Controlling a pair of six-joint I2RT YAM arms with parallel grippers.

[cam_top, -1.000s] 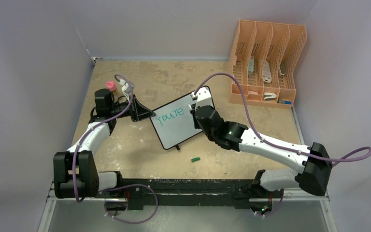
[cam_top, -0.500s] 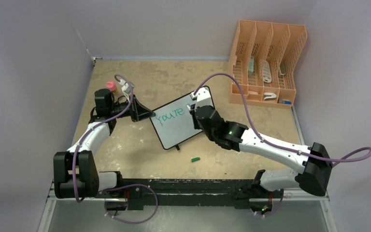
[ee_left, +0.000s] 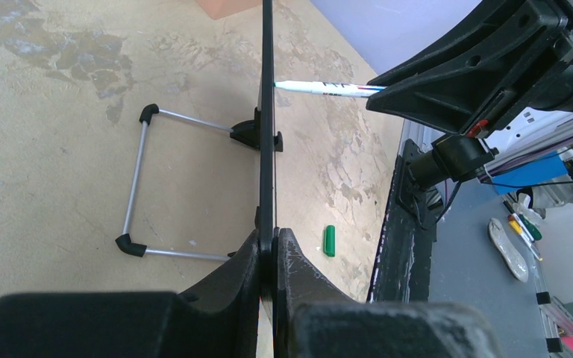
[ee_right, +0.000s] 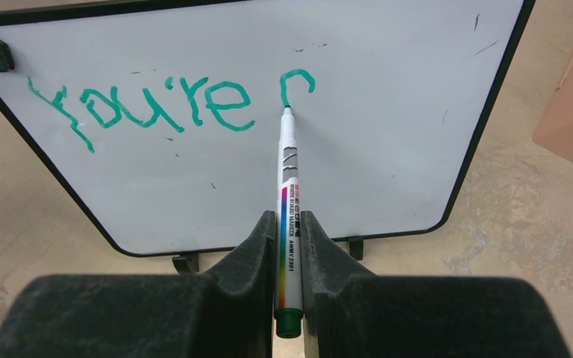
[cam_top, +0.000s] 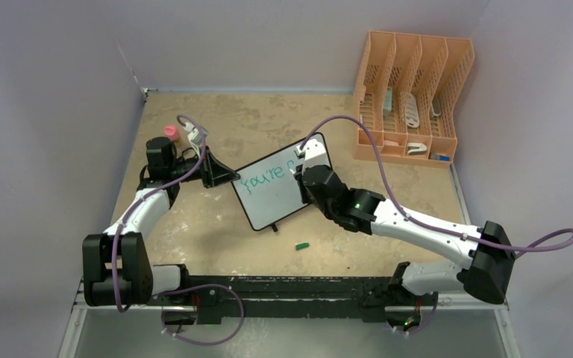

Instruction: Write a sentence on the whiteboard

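The sentence (ee_right: 142,104) on the whiteboard (ee_right: 388,149) gains a hooked teal stroke (ee_right: 297,83) just right of "you're", not seen a second ago. The right arm (cam_top: 410,221) has edged slightly up the board, the marker (ee_right: 289,179) tip at the stroke's foot.

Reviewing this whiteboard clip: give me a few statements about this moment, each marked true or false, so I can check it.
1. The right hand is shut on the marker, whose tip touches the whiteboard. True.
2. The left hand hangs open, clear of the board. False: it is clamped shut on the whiteboard's edge.
3. The sentence reads "you're" plus the start of another letter. True.
4. The green cap sits on the marker's tip. False: it lies on the table in front of the board.
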